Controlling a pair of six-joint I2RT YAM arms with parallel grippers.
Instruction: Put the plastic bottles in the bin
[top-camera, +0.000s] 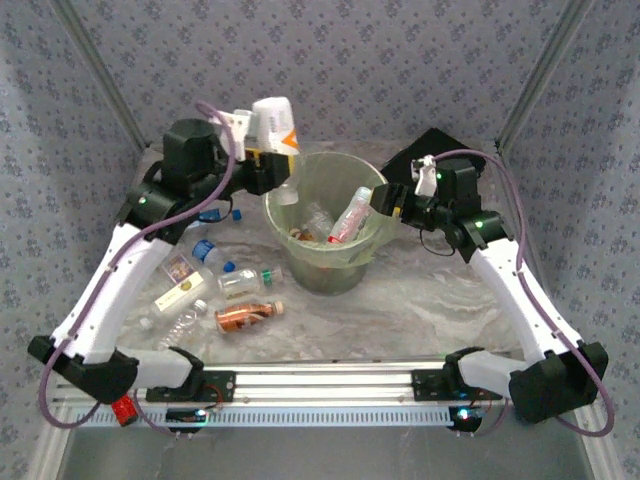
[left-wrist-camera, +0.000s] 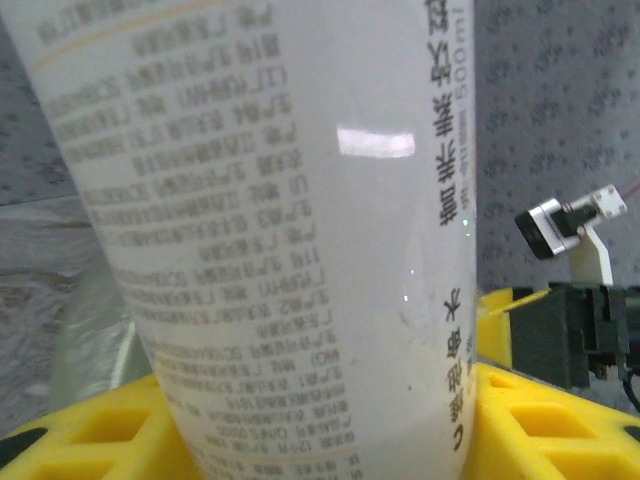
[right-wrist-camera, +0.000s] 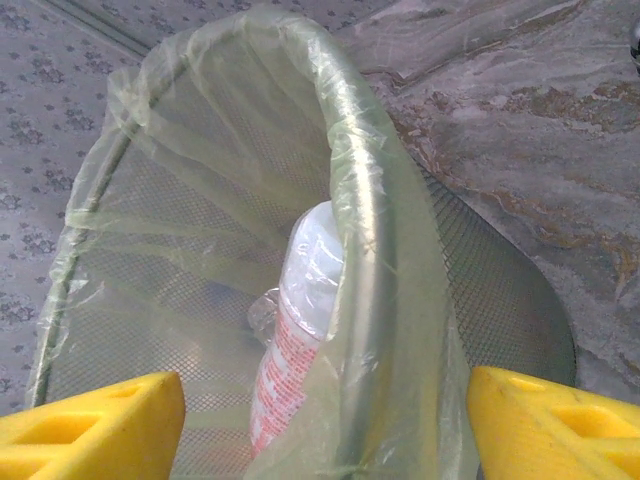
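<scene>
Yellow fingers (left-wrist-camera: 90, 430) of the left gripper (left-wrist-camera: 318, 440) are clamped on either side of a large white bottle (left-wrist-camera: 300, 220). It is cloudy plastic with rows of grey print down its body, seen so close from the left wrist that neither end is in frame. From above, this bottle shows an orange patch on its label and hangs in the air at the back left of the bin (top-camera: 330, 272), just over the rim. The right gripper (right-wrist-camera: 320, 425) has its own yellow fingers (right-wrist-camera: 100, 420) spread wide with nothing held. The bin's rim, wrapped in a thin pale-green liner (right-wrist-camera: 190, 150), runs up between them and appears to touch neither finger. Just inside that rim a red-labelled bottle (right-wrist-camera: 295, 350) leans against the mesh wall, its upper part white. The overhead view places this gripper close against the bin's right side and shows a few more bottles lying low in the bin. On the table (top-camera: 430, 300), to the left of the bin, several bottles lie loose on their sides: a clear bottle (top-camera: 248, 283) nearest the bin, an orange bottle (top-camera: 245, 316) just in front of it, and a white-labelled bottle (top-camera: 180, 297) further left beside the left arm. A flat black box (top-camera: 432, 150) lies at the back right, behind the right gripper.
</scene>
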